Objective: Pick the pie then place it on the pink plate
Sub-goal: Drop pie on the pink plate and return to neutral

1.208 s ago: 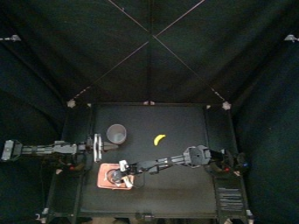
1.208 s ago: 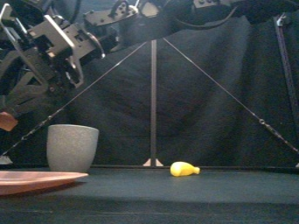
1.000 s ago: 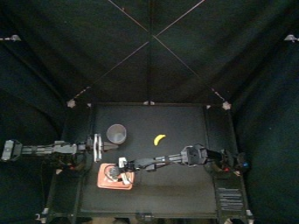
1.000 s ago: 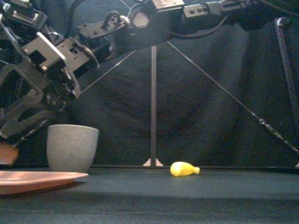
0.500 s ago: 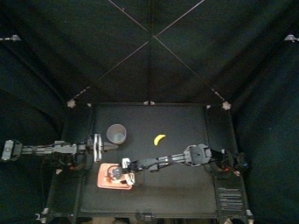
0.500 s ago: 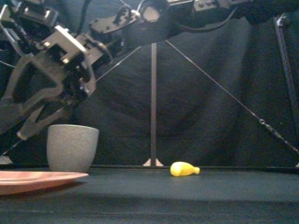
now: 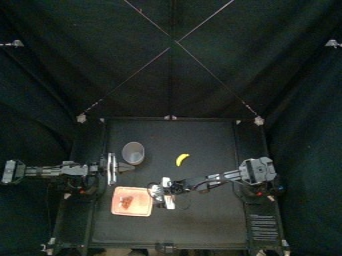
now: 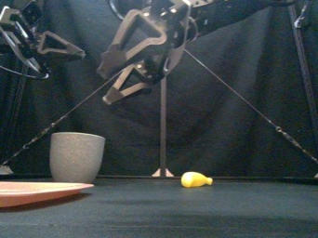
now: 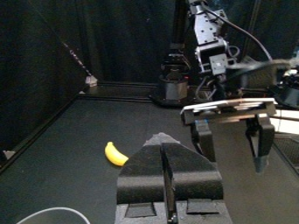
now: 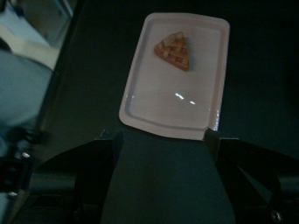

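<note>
The pie, a brown-orange wedge, lies on the flat pink plate at the table's front left; the right wrist view shows the pie resting near one end of the plate. My right gripper hangs open just right of the plate with nothing between its fingers, raised well above the table in the front view. The plate's rim shows low at the left there. My left gripper rests shut behind the plate, its jaws pressed together.
A tall grey speckled cup stands behind the plate. A yellow banana lies near the table's middle. The open right gripper shows from the left wrist.
The right gripper was over the plate with the pie; it has let go, leaving the pie on the plate, and drawn back to the right and up. The left arm stayed still.
</note>
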Robot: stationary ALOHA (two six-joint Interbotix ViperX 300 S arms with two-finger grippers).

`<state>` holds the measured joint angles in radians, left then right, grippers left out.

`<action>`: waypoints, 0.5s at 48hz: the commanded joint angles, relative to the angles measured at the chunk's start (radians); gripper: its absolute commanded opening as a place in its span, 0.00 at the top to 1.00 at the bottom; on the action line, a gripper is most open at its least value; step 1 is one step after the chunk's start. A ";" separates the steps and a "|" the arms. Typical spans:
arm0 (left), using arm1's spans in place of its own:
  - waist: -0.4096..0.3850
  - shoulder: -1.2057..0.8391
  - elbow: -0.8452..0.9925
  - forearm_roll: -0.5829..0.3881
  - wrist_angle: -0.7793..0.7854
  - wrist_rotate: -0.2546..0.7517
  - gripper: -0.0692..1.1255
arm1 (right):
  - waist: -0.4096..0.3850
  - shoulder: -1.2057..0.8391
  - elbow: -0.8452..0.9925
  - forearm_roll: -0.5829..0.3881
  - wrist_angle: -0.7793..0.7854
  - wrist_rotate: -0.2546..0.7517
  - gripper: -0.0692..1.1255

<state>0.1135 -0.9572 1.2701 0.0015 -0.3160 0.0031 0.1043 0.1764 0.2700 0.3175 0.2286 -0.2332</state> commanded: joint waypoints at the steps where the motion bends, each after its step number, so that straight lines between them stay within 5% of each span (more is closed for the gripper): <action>1: 0.003 0.005 -0.012 0.000 -0.003 0.000 0.87 | -0.005 -0.121 0.077 0.011 -0.066 0.017 0.05; 24: 0.003 0.005 0.000 0.000 -0.003 -0.002 0.87 | -0.104 -0.512 0.486 0.011 -0.279 0.015 0.06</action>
<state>0.1150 -0.9572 1.2793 0.0015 -0.3160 0.0031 0.0199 -0.2454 0.7148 0.3298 -0.0169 -0.2163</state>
